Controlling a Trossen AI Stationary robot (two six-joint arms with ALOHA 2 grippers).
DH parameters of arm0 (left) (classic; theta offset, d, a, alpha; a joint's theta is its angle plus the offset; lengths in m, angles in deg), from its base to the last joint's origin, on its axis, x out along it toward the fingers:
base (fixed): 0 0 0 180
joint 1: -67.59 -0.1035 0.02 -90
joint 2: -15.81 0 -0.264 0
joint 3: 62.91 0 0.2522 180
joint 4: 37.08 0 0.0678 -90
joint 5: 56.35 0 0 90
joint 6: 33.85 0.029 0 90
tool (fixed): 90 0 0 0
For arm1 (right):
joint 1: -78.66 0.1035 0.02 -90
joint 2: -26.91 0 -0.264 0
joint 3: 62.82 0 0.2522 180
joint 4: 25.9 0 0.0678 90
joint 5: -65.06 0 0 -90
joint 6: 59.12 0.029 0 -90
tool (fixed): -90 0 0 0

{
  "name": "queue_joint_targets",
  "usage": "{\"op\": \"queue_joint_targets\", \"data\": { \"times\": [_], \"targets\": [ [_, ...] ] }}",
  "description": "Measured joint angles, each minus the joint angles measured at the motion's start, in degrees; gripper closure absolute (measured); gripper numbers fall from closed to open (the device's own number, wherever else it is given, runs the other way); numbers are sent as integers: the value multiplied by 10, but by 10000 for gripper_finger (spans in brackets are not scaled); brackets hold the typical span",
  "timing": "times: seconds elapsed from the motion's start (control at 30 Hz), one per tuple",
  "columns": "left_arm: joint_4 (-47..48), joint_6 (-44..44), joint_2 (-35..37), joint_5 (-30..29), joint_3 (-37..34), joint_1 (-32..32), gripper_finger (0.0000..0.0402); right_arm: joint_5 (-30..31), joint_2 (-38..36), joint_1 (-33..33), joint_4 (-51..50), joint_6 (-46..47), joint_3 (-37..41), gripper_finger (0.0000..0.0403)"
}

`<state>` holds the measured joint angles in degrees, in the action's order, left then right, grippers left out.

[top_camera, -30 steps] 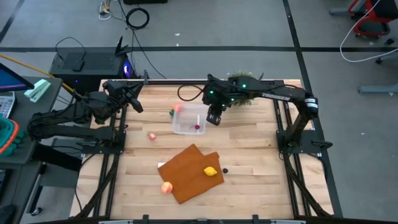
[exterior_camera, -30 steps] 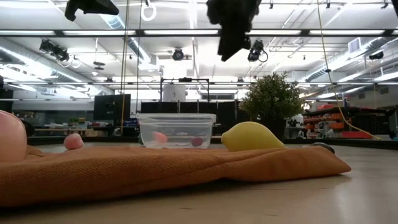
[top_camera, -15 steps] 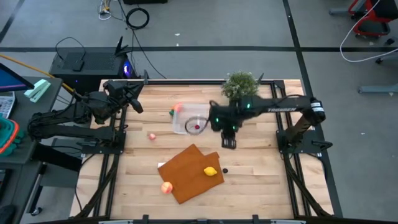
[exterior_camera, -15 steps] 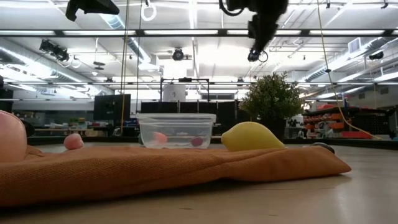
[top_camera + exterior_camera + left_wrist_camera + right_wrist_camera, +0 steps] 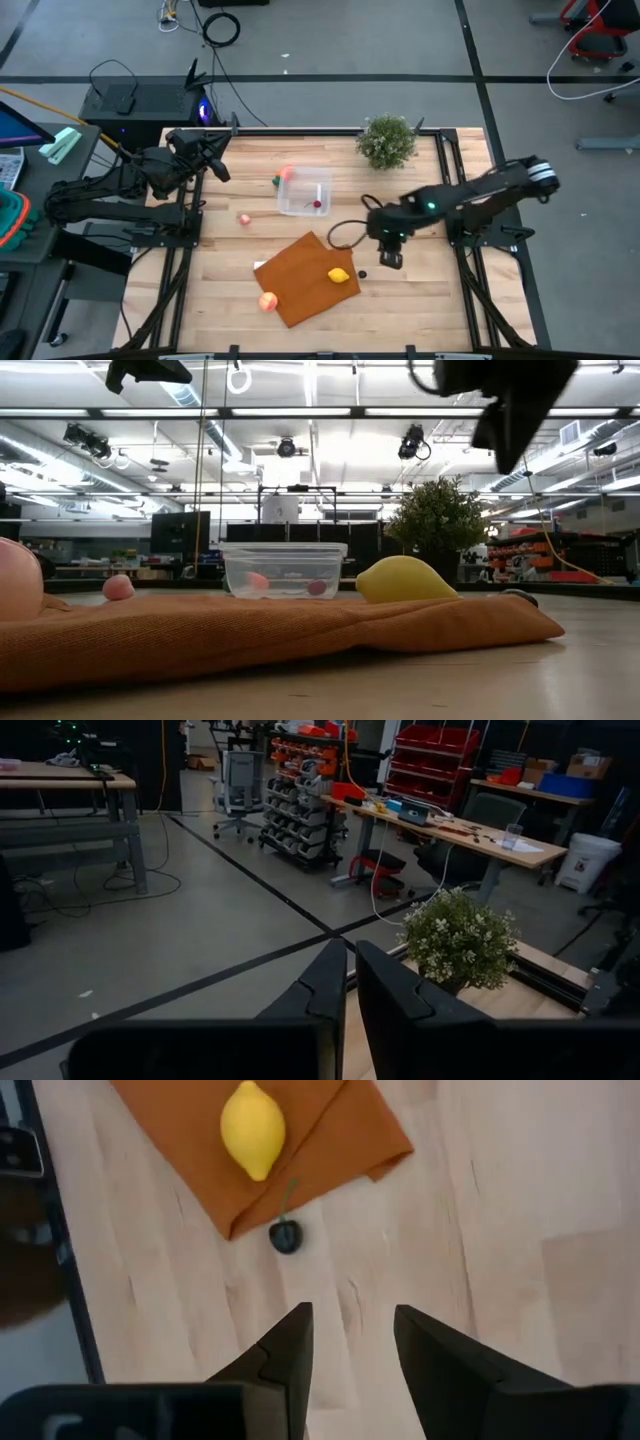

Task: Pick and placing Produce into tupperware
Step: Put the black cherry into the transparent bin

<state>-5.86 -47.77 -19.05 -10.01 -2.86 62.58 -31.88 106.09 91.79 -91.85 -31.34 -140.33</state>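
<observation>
right gripper [image 5: 350, 1342] empty, fingers apart, above bare table near dark piece [image 5: 285, 1236] — stem only in wrist view

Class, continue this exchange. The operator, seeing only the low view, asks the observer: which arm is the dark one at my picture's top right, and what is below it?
Observer: The right arm. The right end effector hovers over the bare wooden table, beside the flat orange-brown cloth mat's corner.
Operator: Holding anything?
Observer: No. The right wrist view shows its fingers apart and empty, with a small dark stemmed fruit on the table ahead.
Operator: And the left arm?
Observer: The left end effector waits shut at the table's left rear edge.
</observation>
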Motion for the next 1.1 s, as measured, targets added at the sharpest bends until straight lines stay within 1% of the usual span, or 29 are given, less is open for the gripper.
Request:
{"op": "queue_joint_targets", "data": {
  "times": [0.1, 0.2, 0.3, 0.47, 0.53, 0.63, 0.77, 0.97, 1.03, 1.1],
  "targets": [
    [0, -2, 0, 0, 0, 0, 365, 24, -45, 36, 46, 31, 59, 290],
    [-5, -12, 0, 0, 0, 0, 368, 23, -68, 72, 100, 39, 111, 290],
    [-17, -20, 0, 0, 0, 0, 373, 27, -68, 102, 141, 60, 147, 290],
    [-41, -21, 0, 14, 0, 7, 378, 29, -35, 139, 202, 58, 174, 290],
    [-40, -20, 0, 15, 0, 11, 379, 35, -13, 147, 220, 58, 174, 289],
    [-40, -20, -1, 15, 0, 15, 375, 36, 28, 149, 215, 56, 165, 280],
    [-39, -20, -4, 15, 0, 16, 368, 37, 74, 142, 227, 42, 143, 252],
    [-39, -20, -4, 15, 0, 19, 367, 69, 128, 117, 219, 7, 99, 204],
    [-39, -20, -4, 15, 0, 22, 370, 80, 140, 105, 221, 5, 89, 198],
    [-38, -20, -4, 15, 0, 25, 372, 78, 151, 91, 220, 2, 81, 198]
  ]
}}
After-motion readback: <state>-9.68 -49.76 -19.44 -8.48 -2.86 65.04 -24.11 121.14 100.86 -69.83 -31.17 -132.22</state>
